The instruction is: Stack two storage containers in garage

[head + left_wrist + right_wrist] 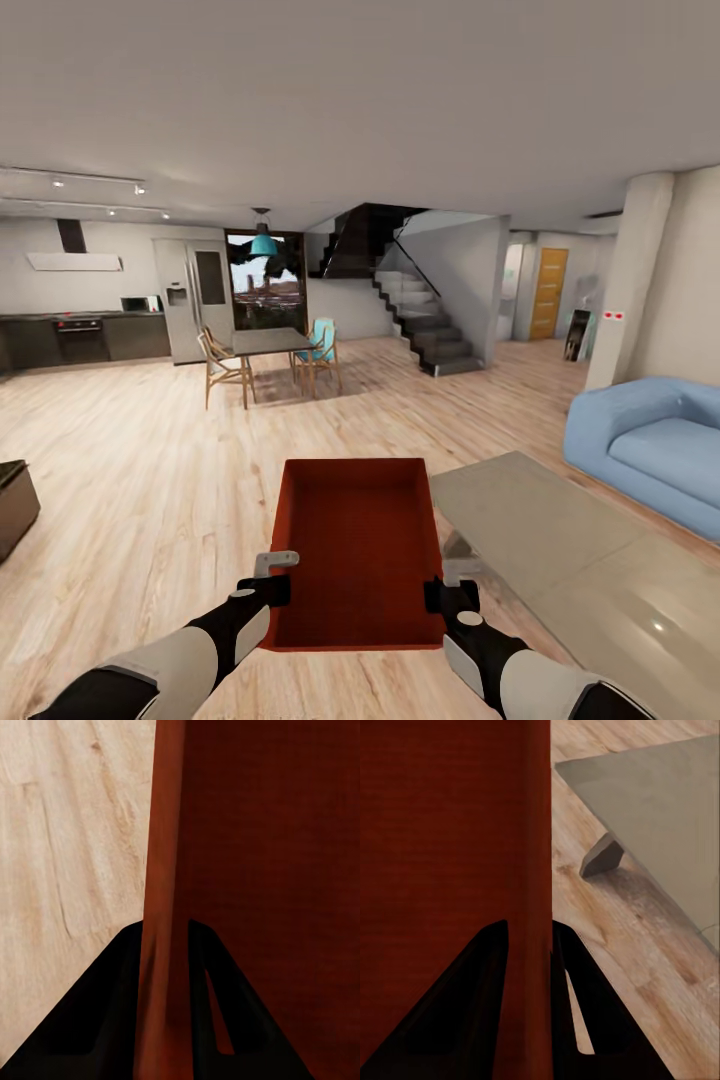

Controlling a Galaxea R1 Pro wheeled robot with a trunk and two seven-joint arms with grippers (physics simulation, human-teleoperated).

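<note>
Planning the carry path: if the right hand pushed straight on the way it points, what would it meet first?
The right hand already clamps the wall of the orange-red ribbed plastic bin. Beyond, it aims at the light wood plank floor beside the grey low table; probably floor first, though depth is unclear.

My head camera sits high and looks forward and down across the wood floor (130, 470) toward the far stairs (425, 325); both arms reach in from its lower edge to the bin (355, 540). My 2 wrist cameras sit right behind their fingers, looking along them, very near the bin's side walls: left wall (165, 870), right wall (536, 832). All 3 views share the bin and floor; the right wrist and head also share the grey table (660, 825).
</note>
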